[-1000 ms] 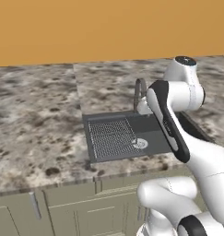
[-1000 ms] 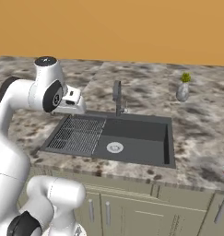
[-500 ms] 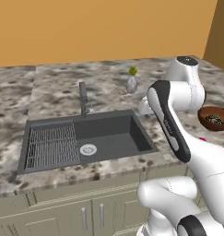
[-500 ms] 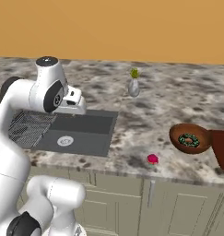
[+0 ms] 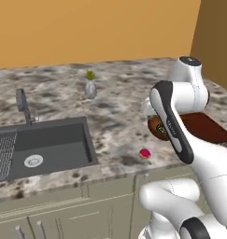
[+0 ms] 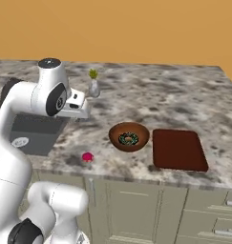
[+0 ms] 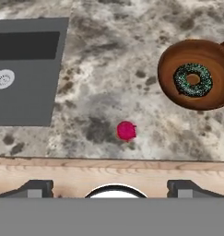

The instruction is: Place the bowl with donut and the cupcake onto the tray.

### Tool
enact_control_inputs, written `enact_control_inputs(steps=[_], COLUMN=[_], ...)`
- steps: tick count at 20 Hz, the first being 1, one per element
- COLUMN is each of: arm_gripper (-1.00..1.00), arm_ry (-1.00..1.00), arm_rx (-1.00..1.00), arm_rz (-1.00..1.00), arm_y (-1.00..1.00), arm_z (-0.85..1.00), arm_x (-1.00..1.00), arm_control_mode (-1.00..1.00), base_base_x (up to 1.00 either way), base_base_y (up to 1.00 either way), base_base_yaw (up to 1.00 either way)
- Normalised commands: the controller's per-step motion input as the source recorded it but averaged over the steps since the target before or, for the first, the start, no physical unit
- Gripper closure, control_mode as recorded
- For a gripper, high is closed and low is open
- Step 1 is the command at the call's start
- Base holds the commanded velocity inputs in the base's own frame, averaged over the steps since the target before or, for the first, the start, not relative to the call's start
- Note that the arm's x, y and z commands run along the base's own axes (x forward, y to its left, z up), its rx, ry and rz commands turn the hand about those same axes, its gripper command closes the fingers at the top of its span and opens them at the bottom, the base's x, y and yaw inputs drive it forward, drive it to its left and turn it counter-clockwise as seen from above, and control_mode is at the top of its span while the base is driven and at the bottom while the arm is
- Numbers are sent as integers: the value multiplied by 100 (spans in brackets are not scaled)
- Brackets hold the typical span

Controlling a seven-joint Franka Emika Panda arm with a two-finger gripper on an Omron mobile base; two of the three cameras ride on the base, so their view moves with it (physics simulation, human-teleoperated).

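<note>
The brown bowl (image 6: 119, 135) stands on the stone counter with the chocolate-iced donut (image 6: 128, 139) inside it. It touches or nearly touches the left edge of the dark reddish tray (image 6: 178, 149). The small pink cupcake (image 6: 87, 157) sits alone near the counter's front edge, left of the bowl. My gripper (image 6: 82, 113) hangs open above the counter, left of the bowl and behind the cupcake, holding nothing. In the hand view the cupcake (image 7: 126, 131) lies just ahead of the wide-apart gripper (image 7: 111, 188), with the bowl (image 7: 166, 69) and donut (image 7: 192, 79) at upper right. In the left base view the arm hides much of the bowl (image 5: 156, 126); the cupcake (image 5: 144, 153) and tray (image 5: 206, 128) show.
A grey sink basin (image 5: 54, 142) with a faucet (image 5: 22, 105) lies to the left. A grey vase with a green sprig (image 6: 93, 86) stands further back on the counter. Cabinet fronts run below the counter's front edge (image 7: 109, 161).
The base has driven to the right, so the whole scene shifted: the sink slid left and the bowl, cupcake and tray came fully into view. The gripper stayed open.
</note>
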Motion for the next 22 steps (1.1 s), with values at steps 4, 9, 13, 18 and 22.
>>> enact_control_inputs(steps=[4,9,13,18,22], arm_gripper=[-100,-100,-100,-100,-100], arm_ry=[0,0,0,0,0], arm_rx=[0,0,0,0,0], arm_rz=[0,0,0,0,0], arm_y=[0,0,0,0,0], arm_z=[0,0,0,0,0], arm_x=[0,0,0,0,0], arm_control_mode=[100,100,100,100,100], base_base_x=[27,32,61,80,14], base_base_y=[-100,-100,-57,31,9], base_base_yaw=[0,0,0,-8,-3])
